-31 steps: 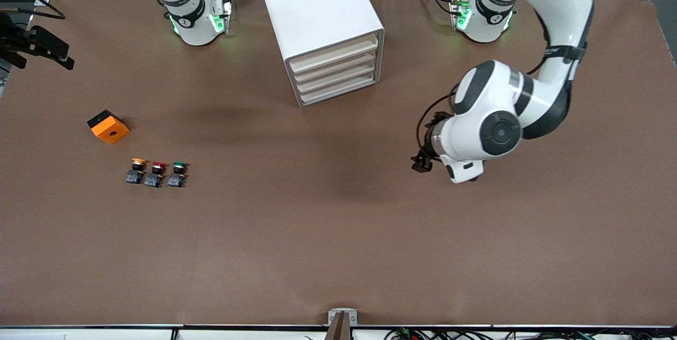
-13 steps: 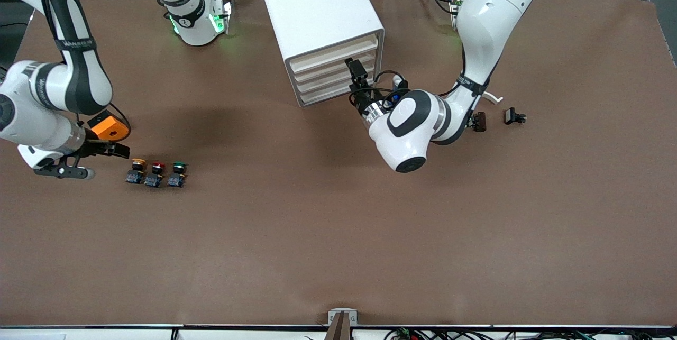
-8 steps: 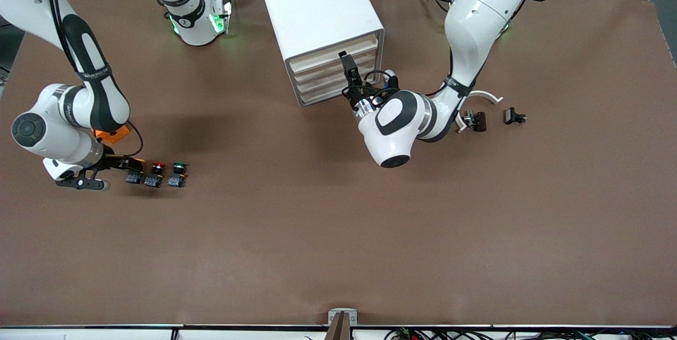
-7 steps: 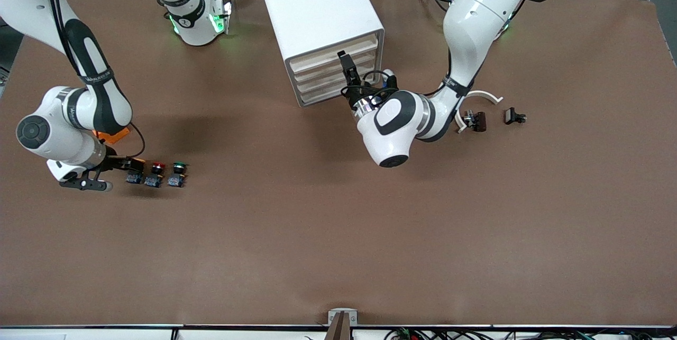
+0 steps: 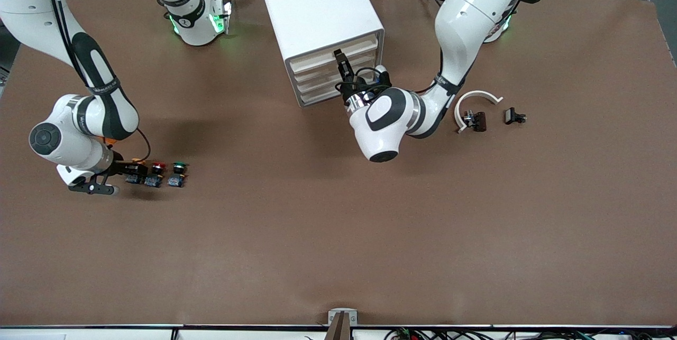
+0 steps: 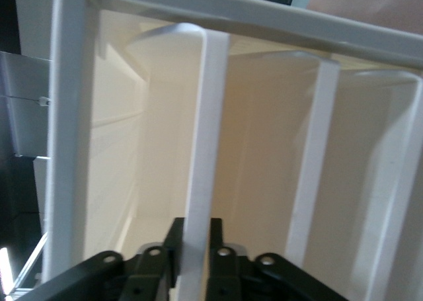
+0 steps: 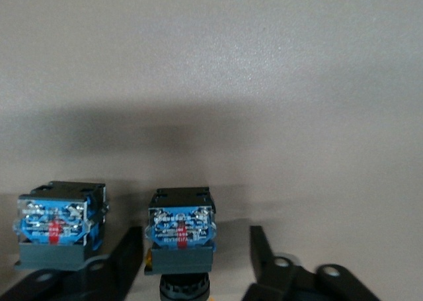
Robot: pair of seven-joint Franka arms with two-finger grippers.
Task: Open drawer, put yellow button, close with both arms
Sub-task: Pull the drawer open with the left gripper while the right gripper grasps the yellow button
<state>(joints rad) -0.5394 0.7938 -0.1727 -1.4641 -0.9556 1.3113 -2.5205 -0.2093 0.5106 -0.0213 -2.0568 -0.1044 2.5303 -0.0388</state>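
The drawer [image 5: 312,56] is the top one in the white cabinet [image 5: 317,1] and sits pushed in. My left gripper [image 5: 339,57] is at its front. In the left wrist view my left gripper [image 6: 193,238] is shut on the drawer's white front lip [image 6: 208,116], one finger on each side. The yellow button [image 5: 133,177] stands at the right arm's end of a row of three. My right gripper [image 5: 135,167] is low over it and open. In the right wrist view my right gripper [image 7: 195,256] straddles the yellow button's blue base [image 7: 180,227] without touching it.
The red-capped button [image 5: 157,166] and the green-capped button [image 5: 180,165] stand beside the yellow one. The red one's base also shows in the right wrist view [image 7: 58,223]. A white curved part [image 5: 476,98] and two small black parts [image 5: 478,120] lie toward the left arm's end.
My right gripper has moved in along the table and now straddles the yellow button. My left gripper has moved across to the top drawer's lip.
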